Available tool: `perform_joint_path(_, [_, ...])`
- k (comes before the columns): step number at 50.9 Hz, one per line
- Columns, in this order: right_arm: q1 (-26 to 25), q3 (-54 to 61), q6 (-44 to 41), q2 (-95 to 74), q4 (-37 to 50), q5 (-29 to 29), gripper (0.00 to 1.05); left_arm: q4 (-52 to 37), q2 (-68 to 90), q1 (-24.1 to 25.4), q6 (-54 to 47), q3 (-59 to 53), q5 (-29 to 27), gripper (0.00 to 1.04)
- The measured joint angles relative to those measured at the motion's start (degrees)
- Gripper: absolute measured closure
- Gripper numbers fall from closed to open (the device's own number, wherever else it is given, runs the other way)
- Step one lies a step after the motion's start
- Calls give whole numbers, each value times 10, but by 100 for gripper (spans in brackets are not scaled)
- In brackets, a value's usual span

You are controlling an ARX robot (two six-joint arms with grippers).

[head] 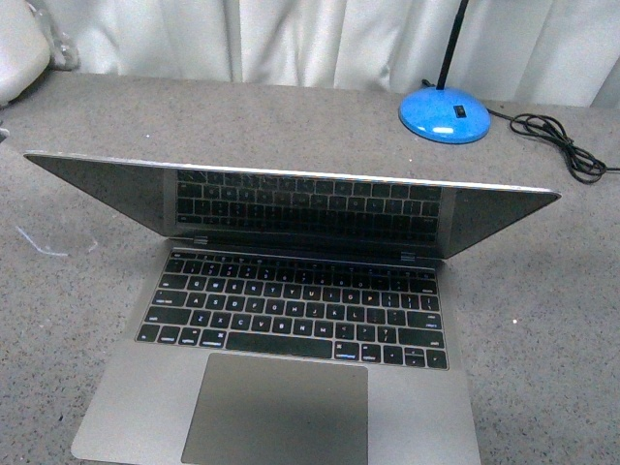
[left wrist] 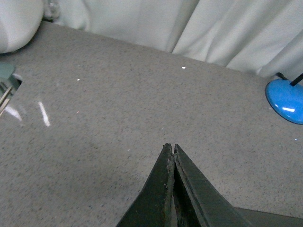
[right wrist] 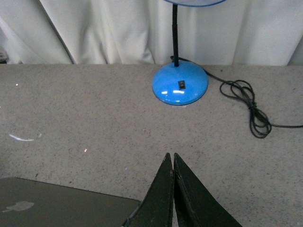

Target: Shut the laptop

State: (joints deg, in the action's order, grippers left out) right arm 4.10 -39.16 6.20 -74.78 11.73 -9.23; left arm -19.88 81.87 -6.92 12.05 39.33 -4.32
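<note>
The silver-grey laptop point(head: 291, 387) lies open on the grey table in the front view. Its black keyboard point(head: 295, 310) and wide trackpad point(head: 281, 412) show, and the dark screen point(head: 291, 203) leans well forward over the keys. Neither arm shows in the front view. My left gripper point(left wrist: 171, 145) is shut and empty above bare table, with a corner of the lid point(left wrist: 270, 218) by its fingers. My right gripper point(right wrist: 170, 155) is shut and empty, with the lid and its apple logo point(right wrist: 18, 206) beside and below it.
A blue desk lamp base point(head: 445, 114) with a black stem stands at the far right, its black cord point(head: 557, 143) coiled beside it; it also shows in the right wrist view point(right wrist: 180, 84). White curtains point(head: 291, 39) hang behind the table. A white object point(head: 19, 48) sits far left.
</note>
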Motion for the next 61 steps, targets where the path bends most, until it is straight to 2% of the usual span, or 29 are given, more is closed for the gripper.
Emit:
perform_joint_path(12, [31,-25,31,-64,-8,-31,104,42,37,-26,3,39,25,101])
perform_joint_path(26, [68,-35,71,-110,-49,-63,104,118,37,-14,20,32,46,101])
perform_joint_path(34, [90,-33,91,-111,-58,-78,104,147,19,-10,41,16,94,101])
perform_joint_path(41, [106,3,134,-106,-92,-112,104,170,-2,-12,82,-19,154,101])
perform_joint_path(45, [115,35,164,-99,-93,-136,104,168,-4,-8,96,-45,167,101])
perform_joint_path(61, [161,139,239,-116,-72,-130,104,138,-3,-10,151,-134,191,101])
